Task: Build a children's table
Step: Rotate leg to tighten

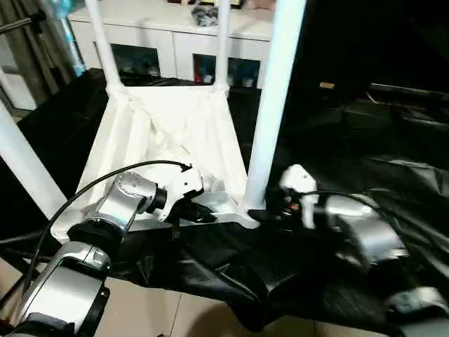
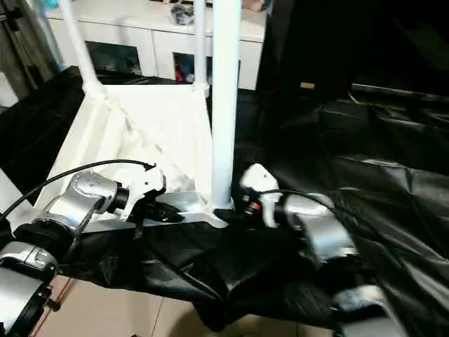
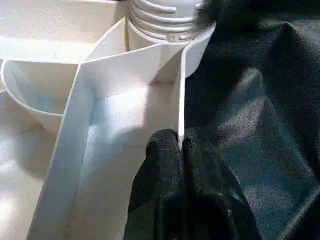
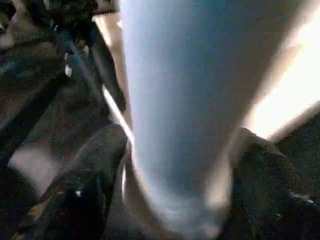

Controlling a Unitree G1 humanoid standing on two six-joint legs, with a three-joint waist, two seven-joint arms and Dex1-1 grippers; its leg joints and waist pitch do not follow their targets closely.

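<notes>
Left gripper (image 3: 181, 150), two black fingers pinched tight on the thin near wall of the white plastic tabletop (image 1: 175, 126), close to a corner socket. Right gripper (image 4: 175, 165), fingers (image 4: 95, 170) partly open on either side of the base of the near right leg (image 1: 270, 105); whether pressing on it cannot be told. Tabletop lying upside down on a surface draped in wrinkled, glossy black sheeting (image 1: 351, 175), ribbed underside facing up, with thin straight ribs and curved walls forming shallow cells. Four long white smooth tube legs standing up from the rounded corner sockets: two far ones (image 1: 102, 42) (image 1: 223, 42), the near right one, and one at the near left (image 1: 24, 165). Ridged threads (image 3: 162, 15) visible at the foot of the leg nearest the left gripper. Behind, a white cabinet (image 1: 168, 42) with glass doors. Pale tiled floor (image 1: 161, 316) at the near edge.
</notes>
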